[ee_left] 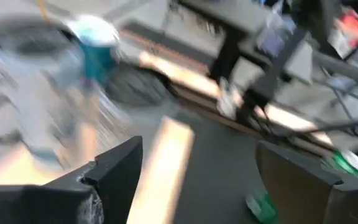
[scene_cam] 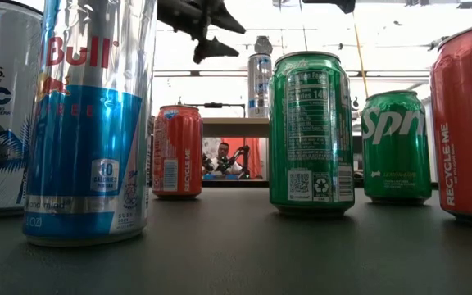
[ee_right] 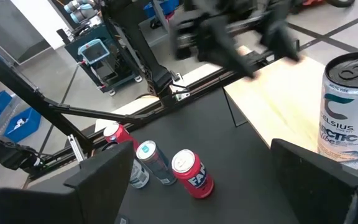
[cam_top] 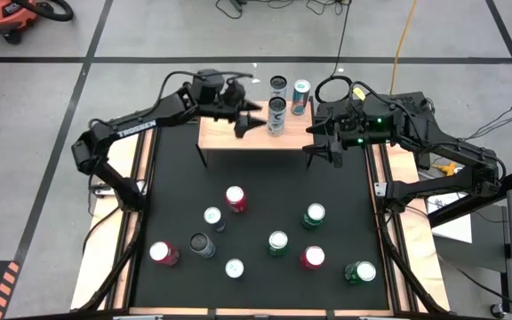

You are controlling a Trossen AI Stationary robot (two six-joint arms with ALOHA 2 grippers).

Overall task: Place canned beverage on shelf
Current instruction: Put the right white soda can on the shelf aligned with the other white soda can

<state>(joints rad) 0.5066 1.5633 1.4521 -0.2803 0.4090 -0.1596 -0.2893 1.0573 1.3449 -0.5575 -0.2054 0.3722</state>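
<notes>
High view, left pincer (cam_top: pixel 246 121) spread above shelf (cam_top: pixel 229 135), empty, can (cam_top: pixel 276 116) just beside it

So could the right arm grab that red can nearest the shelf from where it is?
Probably yes. The right gripper hangs open just off the shelf, though the red can stands on the table with another can close beside it.
</notes>
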